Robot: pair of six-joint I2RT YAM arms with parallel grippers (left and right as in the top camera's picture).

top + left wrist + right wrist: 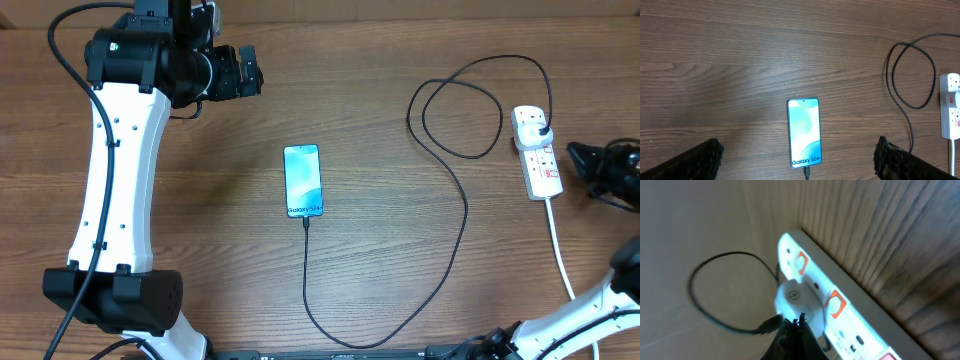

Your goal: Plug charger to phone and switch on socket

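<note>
Arms first: your left arm (115, 170) stands folded over the table (400, 90), and its left gripper (245, 70) hangs high with fingers (697, 160) spread to their widest, holding nothing. Your right gripper (796, 327) is pinched together and empty, its tips a little way off the plug (795, 297) on the socket (540, 160); they do not touch. The phone (804, 132) lies between the left fingers, well below them, with the charger (305, 265) seated in its short edge. The right wrist view shows the red switches (835, 304) just beyond the closed tips.

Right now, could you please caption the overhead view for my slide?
Charger cable runs from phone to power strip; shut right gripper hovers beside it.
</note>
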